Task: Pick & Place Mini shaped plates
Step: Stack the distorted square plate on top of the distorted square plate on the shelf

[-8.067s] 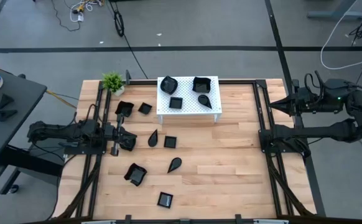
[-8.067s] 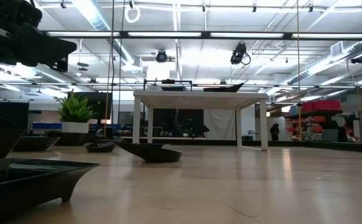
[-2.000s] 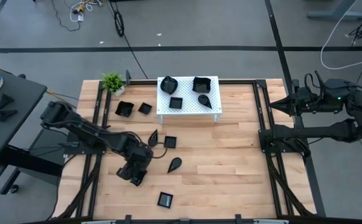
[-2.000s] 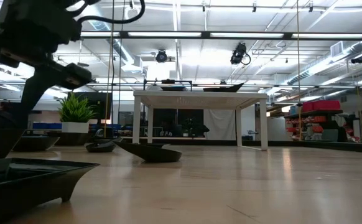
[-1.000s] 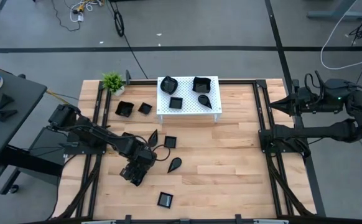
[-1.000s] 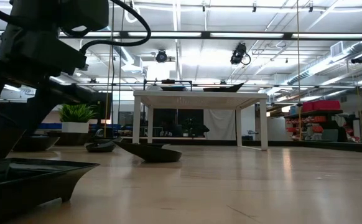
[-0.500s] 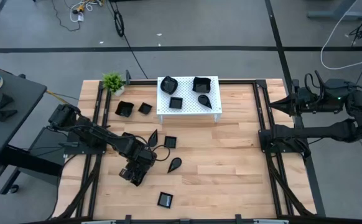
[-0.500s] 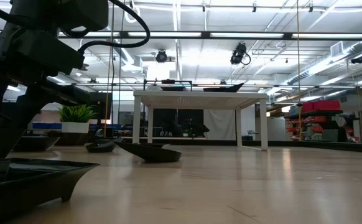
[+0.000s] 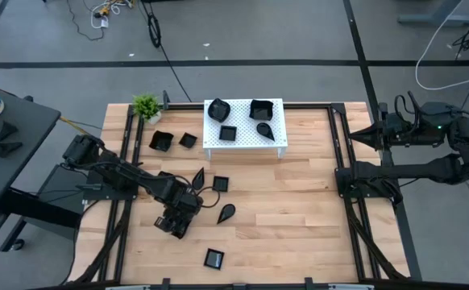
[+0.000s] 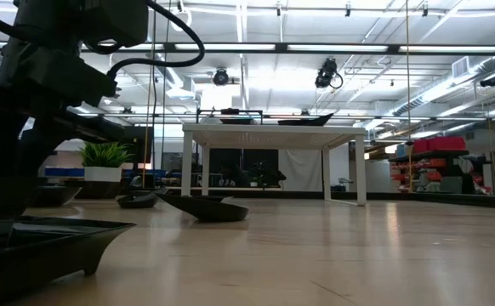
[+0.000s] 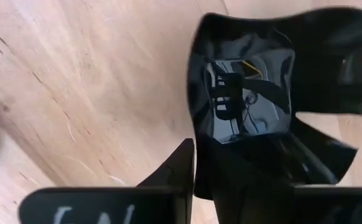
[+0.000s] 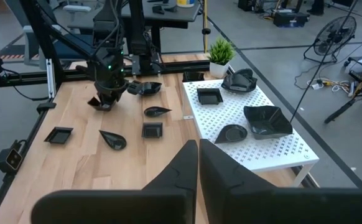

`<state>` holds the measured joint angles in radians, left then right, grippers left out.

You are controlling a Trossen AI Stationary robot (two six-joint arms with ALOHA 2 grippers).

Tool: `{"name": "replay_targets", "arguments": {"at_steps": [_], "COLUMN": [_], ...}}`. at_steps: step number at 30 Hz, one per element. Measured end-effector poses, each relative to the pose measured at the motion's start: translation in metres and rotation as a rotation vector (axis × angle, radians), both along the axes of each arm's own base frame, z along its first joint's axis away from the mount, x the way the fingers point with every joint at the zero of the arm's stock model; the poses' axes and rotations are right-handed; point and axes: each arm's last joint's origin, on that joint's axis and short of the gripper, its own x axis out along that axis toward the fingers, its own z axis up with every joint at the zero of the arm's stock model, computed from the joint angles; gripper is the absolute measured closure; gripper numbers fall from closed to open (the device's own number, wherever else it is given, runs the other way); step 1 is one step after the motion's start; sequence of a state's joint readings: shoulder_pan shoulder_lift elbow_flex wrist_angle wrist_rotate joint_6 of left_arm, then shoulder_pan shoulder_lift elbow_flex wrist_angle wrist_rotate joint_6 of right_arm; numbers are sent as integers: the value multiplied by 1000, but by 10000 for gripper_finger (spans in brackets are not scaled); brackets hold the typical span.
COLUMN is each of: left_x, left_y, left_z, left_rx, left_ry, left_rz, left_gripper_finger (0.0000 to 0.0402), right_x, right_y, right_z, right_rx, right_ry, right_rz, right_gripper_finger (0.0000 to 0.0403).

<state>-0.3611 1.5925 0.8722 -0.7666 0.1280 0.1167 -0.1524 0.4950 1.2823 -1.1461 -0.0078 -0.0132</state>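
Several glossy black mini plates lie on the wooden table, among them a teardrop (image 9: 226, 213) and two squares (image 9: 220, 184) (image 9: 213, 258). More sit on the white perforated stand (image 9: 244, 143). My left gripper (image 9: 174, 228) is down on a wavy-edged plate (image 11: 249, 81) near the table's left side, shut on it. My right gripper (image 9: 355, 137) waits shut (image 12: 198, 155) at the table's right edge, touching nothing. My left gripper pinches the wavy-edged plate by its rim (image 11: 199, 180), coming from above and pointing down. One finger (image 11: 181, 171) stands outside the wall and the other is inside the bowl, dark against it. The plate looks to rest on the table.
A small potted plant (image 9: 146, 105) stands at the far left corner, with two more plates (image 9: 161, 141) (image 9: 188, 140) close by. Black frame rails (image 9: 338, 153) run along both sides. Bare wood lies between the stand and the right rail.
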Motion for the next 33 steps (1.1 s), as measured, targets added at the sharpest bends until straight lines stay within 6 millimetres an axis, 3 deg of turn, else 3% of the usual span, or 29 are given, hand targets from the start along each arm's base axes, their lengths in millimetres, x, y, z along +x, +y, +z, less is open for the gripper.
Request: {"name": "replay_targets", "arguments": {"at_steps": [11, 33], "left_x": [-2, 7], "left_y": [1, 9], "left_z": [1, 31], "left_rx": [2, 10], "left_ry": [12, -4], "left_rz": [0, 31], "left_gripper_finger": [382, 383], "right_x": [0, 0], "right_y": [0, 0], "right_z": [0, 0], "right_rx": [0, 0], "right_ry": [0, 0], "right_rz": [0, 0], "right_gripper_finger": [383, 383]}}
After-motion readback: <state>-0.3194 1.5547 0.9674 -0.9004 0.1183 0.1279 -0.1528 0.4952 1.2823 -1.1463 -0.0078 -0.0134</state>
